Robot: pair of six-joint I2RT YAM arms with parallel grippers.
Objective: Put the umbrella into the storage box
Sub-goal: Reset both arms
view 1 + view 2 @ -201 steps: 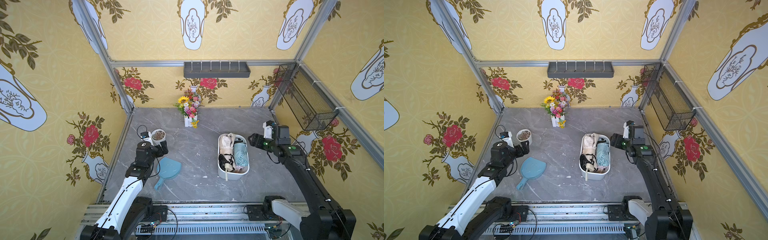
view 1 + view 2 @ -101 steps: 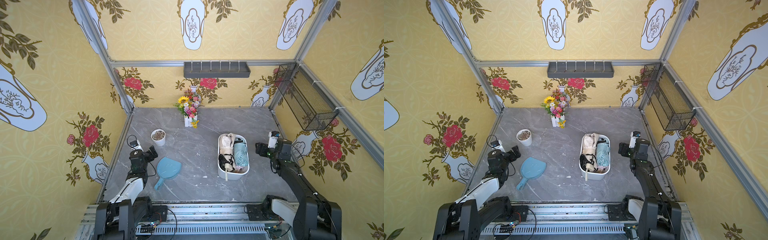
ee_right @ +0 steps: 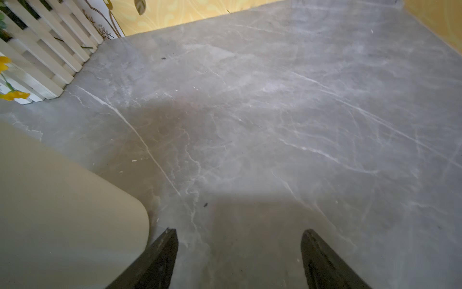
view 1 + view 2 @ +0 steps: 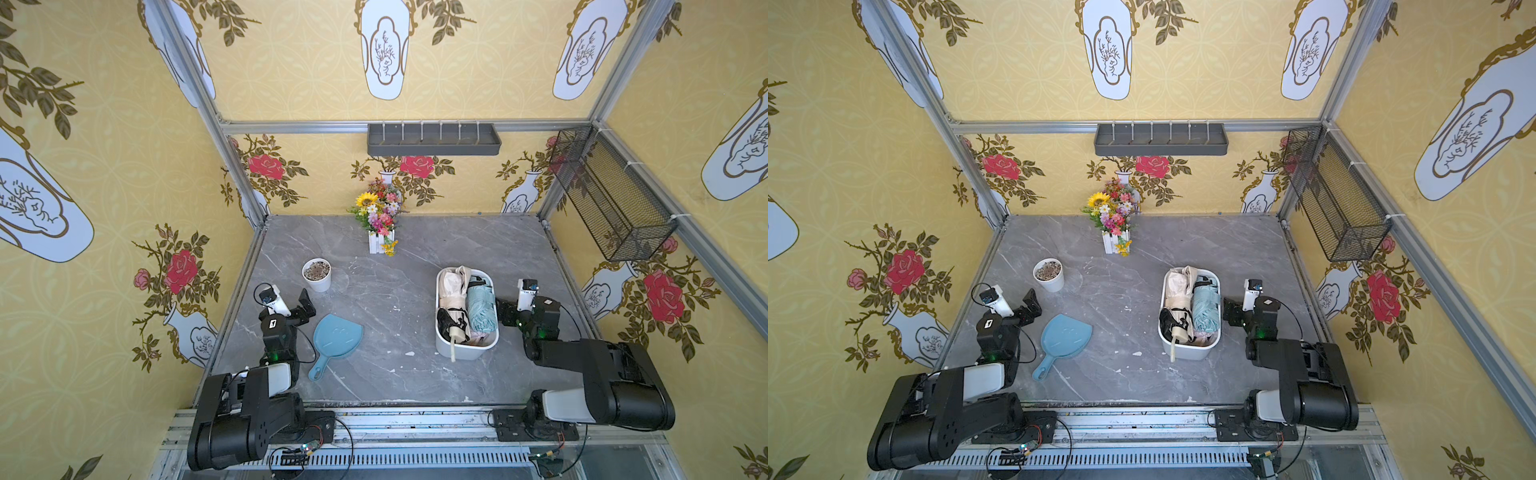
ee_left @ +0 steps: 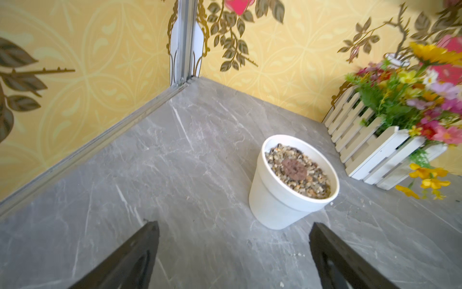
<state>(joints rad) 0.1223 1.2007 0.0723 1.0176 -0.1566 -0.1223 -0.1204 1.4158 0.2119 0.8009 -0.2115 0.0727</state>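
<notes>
Along the near edge of the bench (image 4: 386, 374), both arms sit folded low over the front rail. The job looks done, so the step in hand is judged to be parking clear without disturbing anything. To do that well, any move of the right arm should go straight away from the storage box (image 4: 467, 354) rather than sweep sideways. The right hand (image 4: 503, 312) hangs just beside the box's wall, which fills one side of the right wrist view (image 3: 75, 200), and whether they touch cannot be told. The beige handle of the cream umbrella (image 4: 451, 328) pokes out over the near rim, where it could snag.

As for pose, each upper link lies back over its base and each forearm reaches forward, close above the stone. The left hand (image 4: 301, 309) is spread wide with nothing in it, pointing toward the pot of pebbles (image 4: 316, 274), with the blue dustpan (image 4: 336, 340) lying beside that arm. The right hand is likewise spread and empty, with only bare stone between its fingers (image 3: 322, 257).

Inside the box, the cream umbrella lies along the left wall and the teal umbrella (image 4: 482, 307) along the right wall. No umbrella lies on the bench. Farther off, the flower planter (image 4: 380, 243) stands against the back wall.
</notes>
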